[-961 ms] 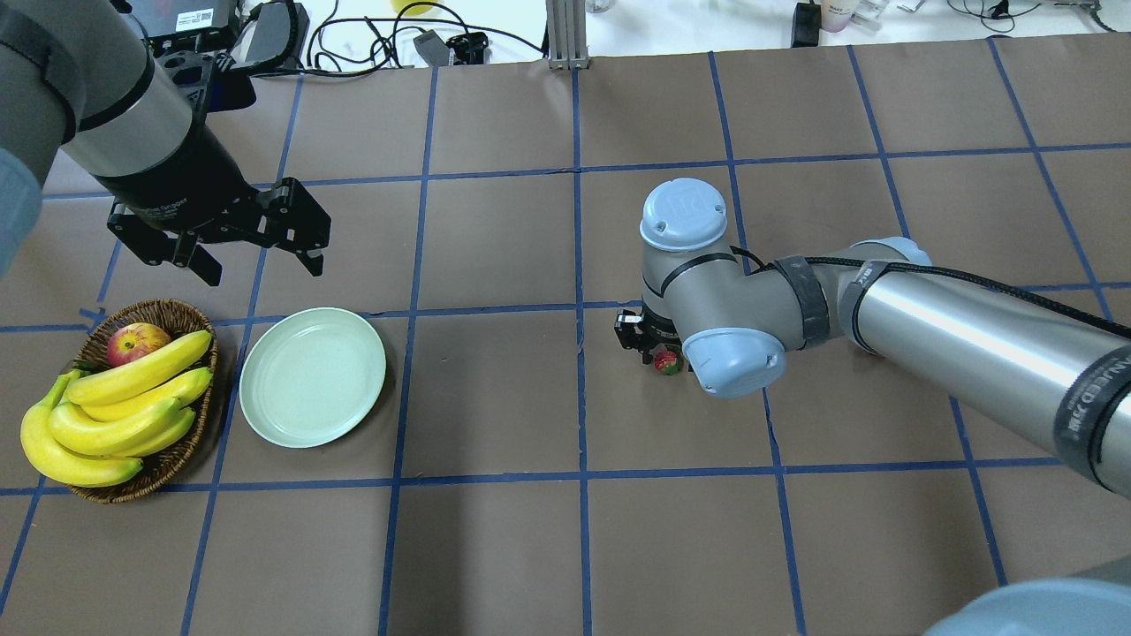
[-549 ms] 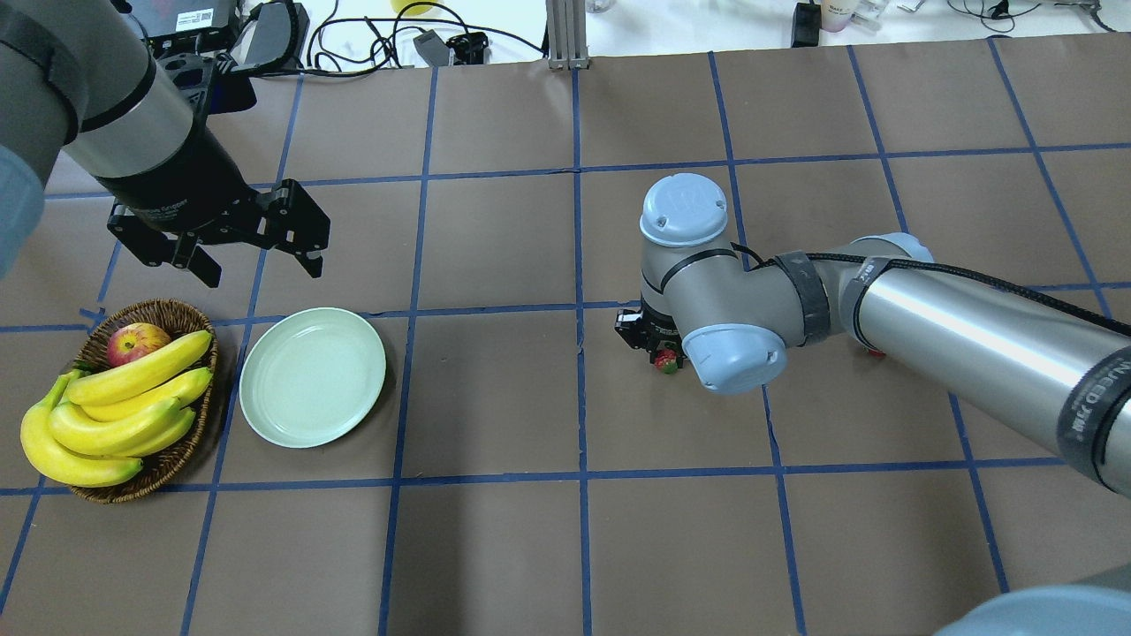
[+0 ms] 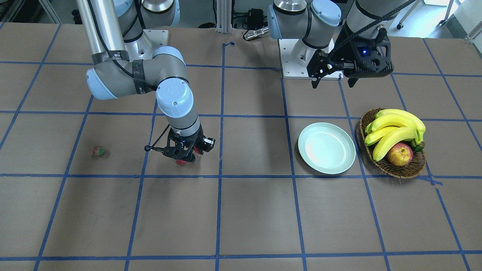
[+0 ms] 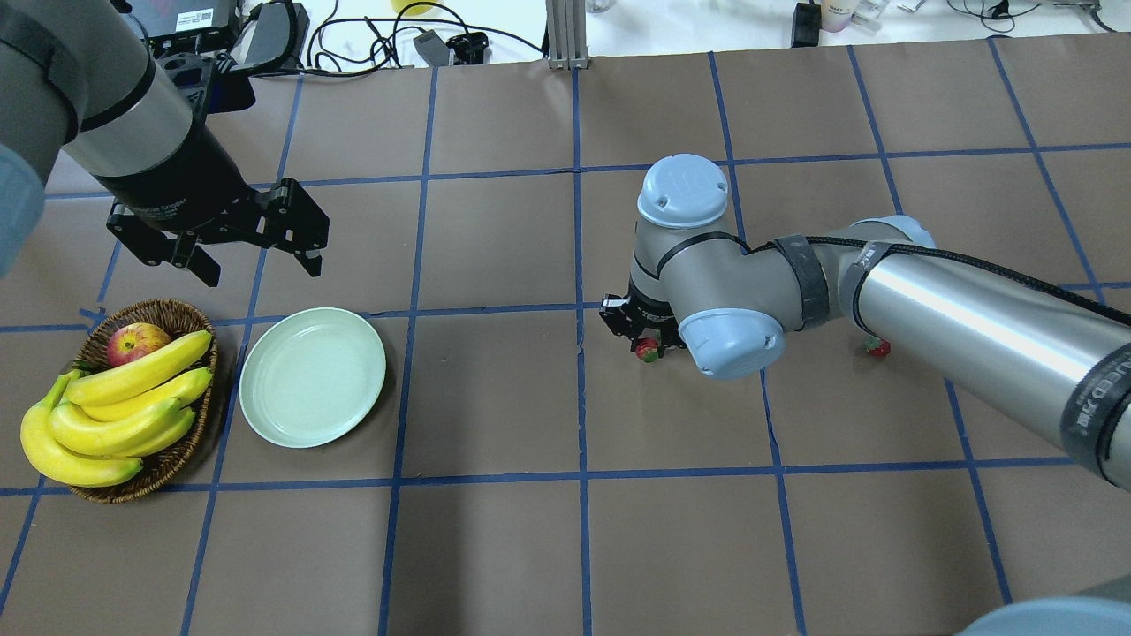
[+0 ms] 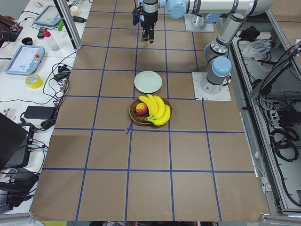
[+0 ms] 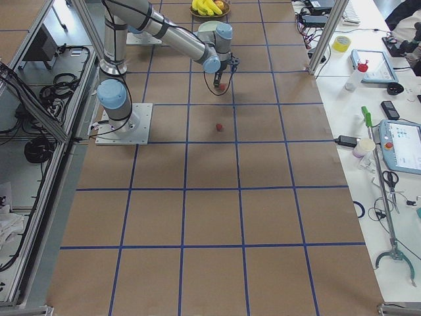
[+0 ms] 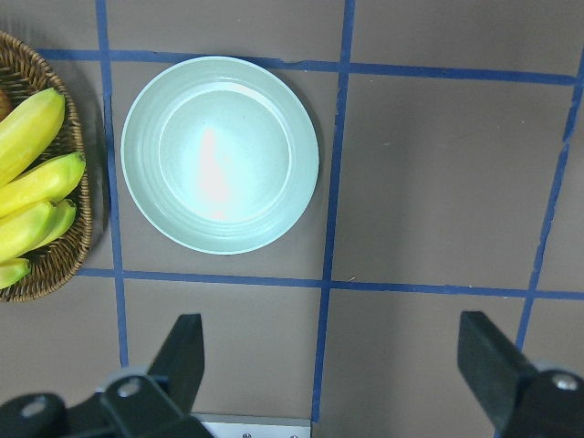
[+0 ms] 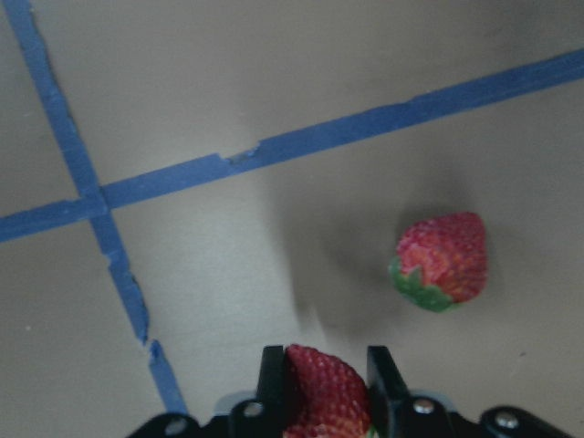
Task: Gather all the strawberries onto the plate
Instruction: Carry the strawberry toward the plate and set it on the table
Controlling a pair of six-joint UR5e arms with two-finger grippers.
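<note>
The left tool (image 4: pixel 262 262) is hanging wide open and holding nothing, above the tabletop (image 4: pixel 495 548) just behind the basket (image 4: pixel 181 459) and the plate (image 4: pixel 313 376). It is sitting where it was a second ago. The plate is lying bare beside the basket, with no berry in it yet.

Further right we are finding the change. The right tool (image 8: pixel 327 391) is travelling leftward toward the plate, a short way on from its place a second ago, and it is gripping one berry (image 4: pixel 648 351). In the wrist view we are seeing that berry pinched between the two fingers (image 8: pixel 271 383), seemingly lifted off the tabletop. A second berry (image 8: pixel 441 262) is lying loose just beside it.

As the arm (image 4: pixel 972 309) is swinging away, it is uncovering a third berry (image 4: pixel 877 346) further right, which it was hiding a second ago.

We are reading this as the first carry getting under way. The grasp is holding, but the plate is lying well apart to the left, so most of the transit is remaining. With two berries waiting on the tabletop, we are judging the task barely begun.
</note>
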